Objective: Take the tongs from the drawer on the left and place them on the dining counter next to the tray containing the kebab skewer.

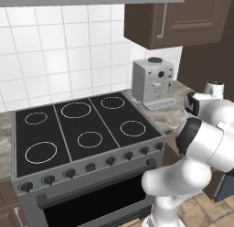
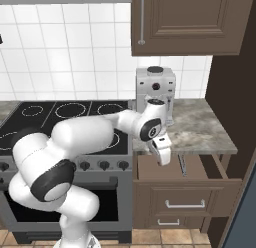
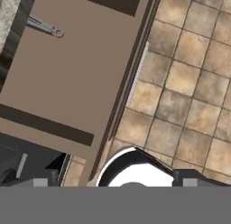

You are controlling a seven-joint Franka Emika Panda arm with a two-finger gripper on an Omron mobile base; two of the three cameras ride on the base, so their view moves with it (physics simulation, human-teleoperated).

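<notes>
The top drawer (image 2: 150, 172) stands pulled out under the small marbled counter, and its brown floor (image 3: 67, 83) is mostly bare. The tongs (image 3: 45, 26), slim grey metal, lie at the drawer's back with one end hidden under the counter edge; from the right base they show as a thin grey strip (image 2: 181, 164). My gripper (image 2: 164, 159) hangs over the drawer's left part, pointing down, apart from the tongs. It is open and empty, with its fingertips (image 3: 34, 179) spread wide. The dining counter, tray and kebab skewer are out of view.
A silver coffee machine (image 2: 155, 87) stands on the small marbled counter (image 2: 200, 127) above the drawer. The black stove (image 1: 82, 130) and oven are to the left. A wall cabinet (image 2: 185, 22) hangs overhead. Tiled floor (image 3: 189, 83) lies past the drawer's silver handle (image 3: 137, 74).
</notes>
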